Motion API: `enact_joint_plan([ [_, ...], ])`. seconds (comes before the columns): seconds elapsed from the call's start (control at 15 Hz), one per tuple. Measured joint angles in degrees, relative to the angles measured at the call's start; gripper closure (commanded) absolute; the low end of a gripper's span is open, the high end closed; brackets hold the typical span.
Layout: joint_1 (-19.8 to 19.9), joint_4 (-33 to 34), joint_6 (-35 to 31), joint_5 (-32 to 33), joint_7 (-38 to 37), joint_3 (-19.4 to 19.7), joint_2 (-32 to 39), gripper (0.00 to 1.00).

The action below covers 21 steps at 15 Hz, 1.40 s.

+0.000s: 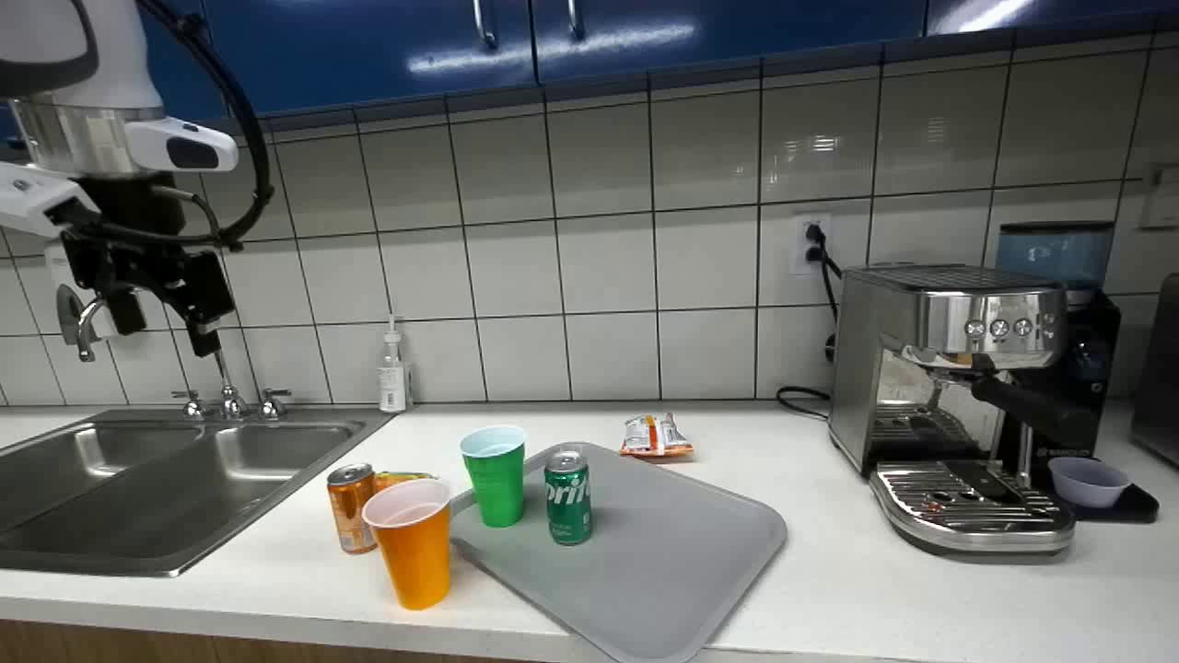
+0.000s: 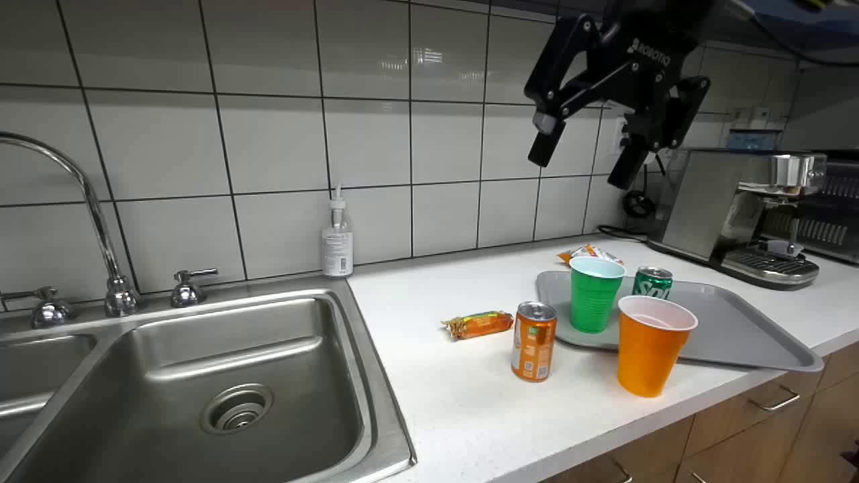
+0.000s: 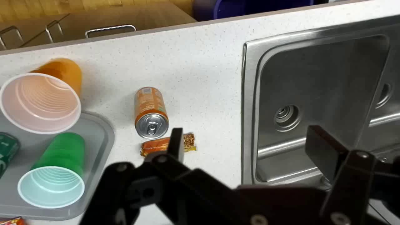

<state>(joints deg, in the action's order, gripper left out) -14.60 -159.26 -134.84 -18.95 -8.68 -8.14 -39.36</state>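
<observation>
On a white countertop (image 3: 203, 78) we see the orange can (image 3: 151, 109) and wrapped snack (image 2: 478, 325) between the sink edge (image 3: 250, 109) and gray tray corner (image 3: 103, 125), while the gripper (image 2: 582, 168) hangs high, its 2 jaws wide apart.

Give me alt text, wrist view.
Open, empty tool above a white counter, an orange can and wrapped snack between a steel sink at right and a gray tray at left. The tray holds a green cup and cropped green can; an orange cup stands beside it.

The end effector (image 3: 247, 137) partly hides what seems a wrapped snack (image 3: 157, 146).
</observation>
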Motion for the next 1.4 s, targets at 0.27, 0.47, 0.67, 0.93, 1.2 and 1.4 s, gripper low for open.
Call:
enact_joint_plan([
  [0.27,0.0,0.0,0.0,0.0,0.0,0.0,0.1,0.0],
  [0.47,0.0,0.0,0.0,0.0,0.0,0.0,0.6,0.0],
  [0.67,0.4,0.0,-0.9,0.6,0.0,0.0,1.7,0.0],
  [0.93,2.3,0.0,-4.5,3.1,0.0,-0.1,4.1,0.0],
  [1.2,4.6,0.0,-7.9,6.0,0.0,0.0,6.8,0.0],
  [1.4,5.9,0.1,-10.5,7.4,0.0,0.0,9.0,0.0],
])
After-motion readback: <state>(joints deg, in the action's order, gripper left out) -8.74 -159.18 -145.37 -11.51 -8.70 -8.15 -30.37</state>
